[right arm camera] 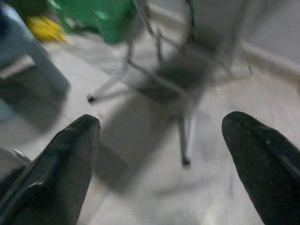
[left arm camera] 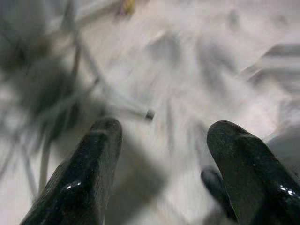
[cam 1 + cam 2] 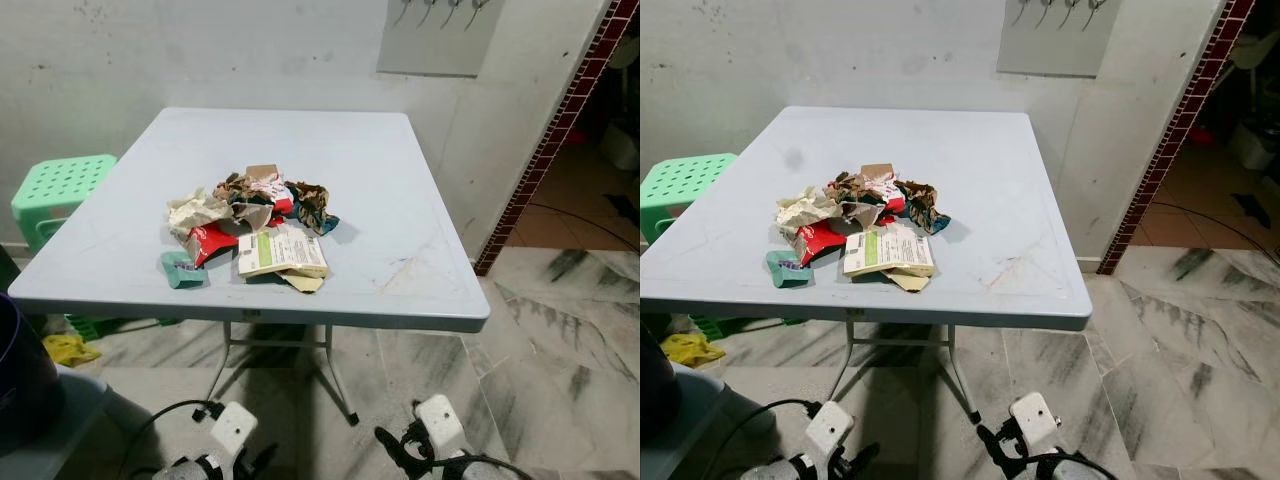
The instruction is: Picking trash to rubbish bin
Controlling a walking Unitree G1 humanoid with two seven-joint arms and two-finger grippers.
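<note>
Table (image 3: 400,180), grey-blue, square, folding legs. Trash pile (image 3: 250,225): crumpled wrappers, papers and a flat printed carton, heaped on the table toward its near-left part, a teal scrap at the pile's near-left edge. Green stool (image 3: 60,190) beside the table's left side. Left pincer (image 2: 161,154) and right pincer (image 1: 159,154): both released, fingers spread, hanging low over the marbled floor (image 3: 560,340) near the table's legs.

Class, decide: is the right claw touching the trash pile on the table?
Apart. In the left eye view the right claw hangs below the table's edge, while the trash pile lies on top.
</note>
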